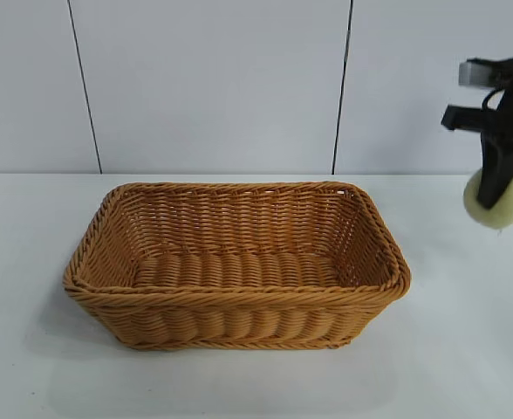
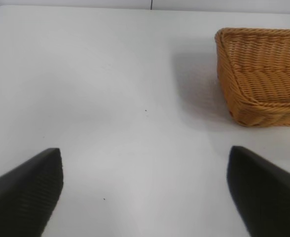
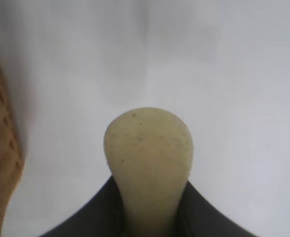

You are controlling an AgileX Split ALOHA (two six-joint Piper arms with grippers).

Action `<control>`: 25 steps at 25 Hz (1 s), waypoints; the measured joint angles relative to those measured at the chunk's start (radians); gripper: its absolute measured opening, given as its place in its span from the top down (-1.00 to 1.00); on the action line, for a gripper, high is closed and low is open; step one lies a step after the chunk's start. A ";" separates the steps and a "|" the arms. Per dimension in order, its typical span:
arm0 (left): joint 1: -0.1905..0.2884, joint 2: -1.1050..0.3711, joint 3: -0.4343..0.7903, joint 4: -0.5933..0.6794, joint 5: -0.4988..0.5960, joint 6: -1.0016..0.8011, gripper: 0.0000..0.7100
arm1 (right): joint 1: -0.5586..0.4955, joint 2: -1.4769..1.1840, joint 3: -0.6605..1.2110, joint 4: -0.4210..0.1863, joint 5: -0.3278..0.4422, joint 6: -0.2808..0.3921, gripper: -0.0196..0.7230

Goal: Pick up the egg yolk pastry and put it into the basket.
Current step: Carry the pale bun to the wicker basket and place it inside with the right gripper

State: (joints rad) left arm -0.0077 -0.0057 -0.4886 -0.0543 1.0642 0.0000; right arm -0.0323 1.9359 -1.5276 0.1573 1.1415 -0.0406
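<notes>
Now | right claw [image 1: 501, 188] clamped on egg yolk pastry [image 1: 495, 202] | aloft beside basket [image 1: 239, 297]

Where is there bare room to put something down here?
The basket is empty inside. Bare table lies in front of it and on both sides. The only busy spot is at the right, where the right gripper holds the egg yolk pastry above the table.

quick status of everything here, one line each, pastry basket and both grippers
egg yolk pastry: held off the table, beside the basket, not over it
basket: upright on the table, nothing inside
right gripper: shut on the egg yolk pastry, pointing down
left gripper: open, holding nothing, over bare table
table: bears the basket
</notes>
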 joint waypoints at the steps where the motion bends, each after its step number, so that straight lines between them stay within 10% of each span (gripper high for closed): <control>1: 0.000 0.000 0.000 0.000 0.000 0.000 -0.96 | 0.003 0.000 -0.028 -0.005 0.021 0.000 0.61; 12: 0.000 0.000 0.000 0.001 0.000 0.000 -0.96 | 0.261 0.000 -0.159 -0.023 0.053 0.034 0.61; 25: 0.000 0.000 0.000 0.001 0.000 0.000 -0.96 | 0.591 0.049 -0.159 -0.024 -0.085 0.127 0.61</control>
State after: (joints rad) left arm -0.0077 -0.0057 -0.4886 -0.0535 1.0642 0.0000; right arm 0.5585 1.9852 -1.6869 0.1330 1.0562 0.0861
